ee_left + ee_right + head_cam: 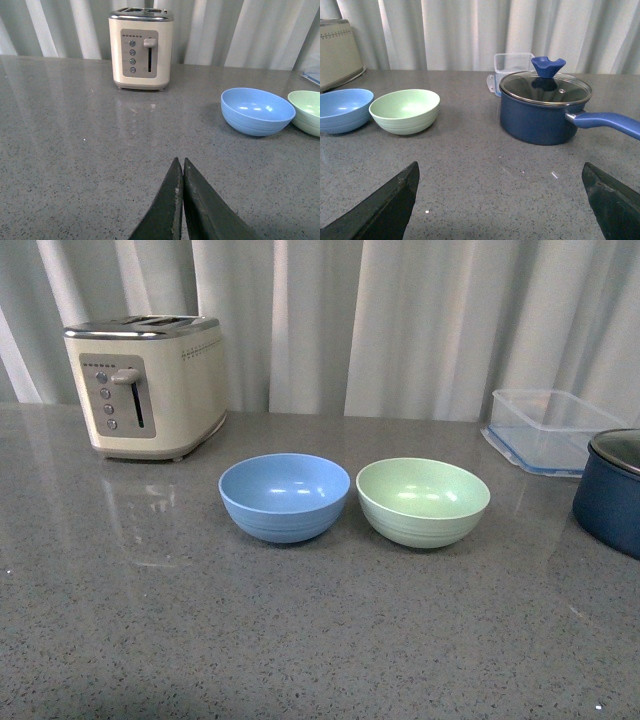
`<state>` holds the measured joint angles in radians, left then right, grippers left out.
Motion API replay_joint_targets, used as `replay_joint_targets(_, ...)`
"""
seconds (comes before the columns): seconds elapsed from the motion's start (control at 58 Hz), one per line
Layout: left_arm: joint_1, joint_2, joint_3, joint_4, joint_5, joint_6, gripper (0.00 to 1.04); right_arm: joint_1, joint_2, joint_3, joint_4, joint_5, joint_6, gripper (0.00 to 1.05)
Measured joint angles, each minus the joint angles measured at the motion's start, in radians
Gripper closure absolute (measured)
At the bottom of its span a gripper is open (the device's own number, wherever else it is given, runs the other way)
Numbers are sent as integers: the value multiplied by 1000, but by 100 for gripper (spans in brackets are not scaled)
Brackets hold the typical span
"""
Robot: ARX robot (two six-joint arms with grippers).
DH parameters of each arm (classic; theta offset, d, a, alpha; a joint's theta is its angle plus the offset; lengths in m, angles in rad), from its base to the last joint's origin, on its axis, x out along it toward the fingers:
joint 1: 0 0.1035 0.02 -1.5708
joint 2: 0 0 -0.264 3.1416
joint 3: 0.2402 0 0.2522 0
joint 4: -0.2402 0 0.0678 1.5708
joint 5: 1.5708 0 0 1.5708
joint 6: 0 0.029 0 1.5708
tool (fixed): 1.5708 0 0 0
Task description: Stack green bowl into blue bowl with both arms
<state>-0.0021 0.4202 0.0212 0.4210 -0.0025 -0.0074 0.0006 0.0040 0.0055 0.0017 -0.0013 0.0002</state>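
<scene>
The blue bowl (284,496) and the green bowl (423,500) stand side by side, upright and empty, in the middle of the grey counter, blue on the left. Neither arm shows in the front view. My left gripper (180,161) is shut and empty, low over the counter, well short of the blue bowl (257,110); the green bowl (306,111) shows at that view's edge. My right gripper (500,170) is open wide and empty, with the green bowl (405,110) and blue bowl (342,109) ahead of it to one side.
A cream toaster (145,385) stands at the back left. A clear plastic container (545,430) and a dark navy pot with a glass lid (545,107) stand at the right; its blue handle (607,122) sticks out.
</scene>
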Motion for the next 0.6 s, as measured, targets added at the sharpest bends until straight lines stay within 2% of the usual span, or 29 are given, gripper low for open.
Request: replay_joint_targets(0.603,0,-208,0,-205,0,0,101,0,0,0,0,0,0,10)
